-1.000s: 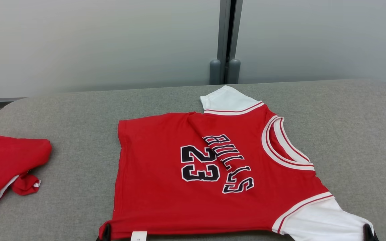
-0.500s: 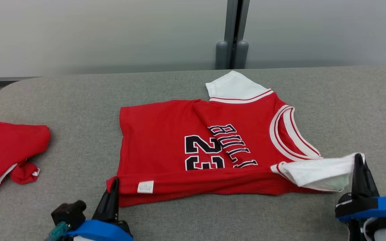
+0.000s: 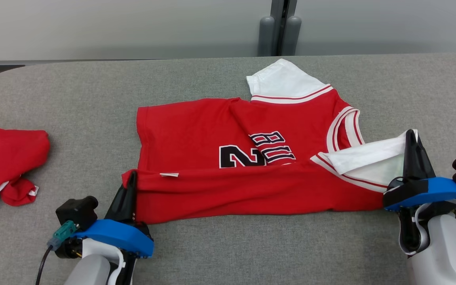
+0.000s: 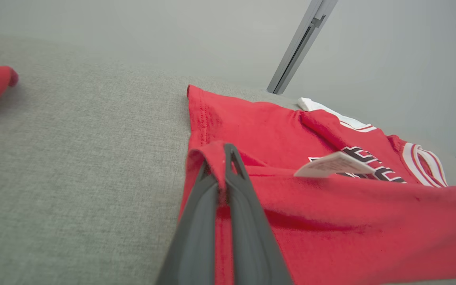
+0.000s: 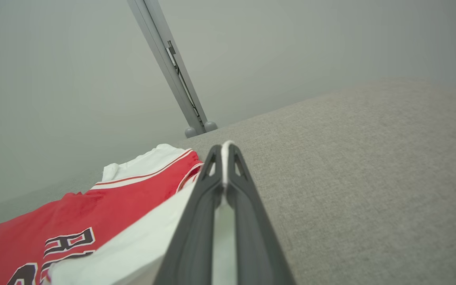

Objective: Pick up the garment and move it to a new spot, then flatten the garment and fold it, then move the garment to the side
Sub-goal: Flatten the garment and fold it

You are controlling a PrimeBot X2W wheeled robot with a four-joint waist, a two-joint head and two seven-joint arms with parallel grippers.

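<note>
Nearest the robot, two pale forearms come up from the bottom of the head view, one at each side, their dark fingers held low and pointing away across the grey bench [image 3: 251, 245]. The left tool [image 3: 133, 176] is clamped shut on the near left hem corner of the garment [image 3: 196, 126]; its wrist view shows a fold of red cloth pinched at the fingertips. The right tool [image 3: 410, 134] is likewise shut, on the edge of the near sleeve [image 3: 366, 158], with a thin line of white cloth between its fingers in its own wrist view. The garment lies straight ahead of both tools in the middle of the bench. Its long axis runs left to right, hem to the robot's left, collar and sleeves to its right. Its near edge is turned up and over, so that a white label [image 3: 169, 174] shows and the lower halves of the number and lettering are covered. Each arm holds the end on its own side, the left nearer than the right. The fold probably calls for both to travel forward together, keeping the crease parallel to that long axis. Farther off, the far sleeve [image 3: 281, 81] lies flat. A second red piece of clothing [image 3: 6, 158] sits well apart at the left edge, and a grey post [image 3: 279, 27] stands at the wall behind.
</note>
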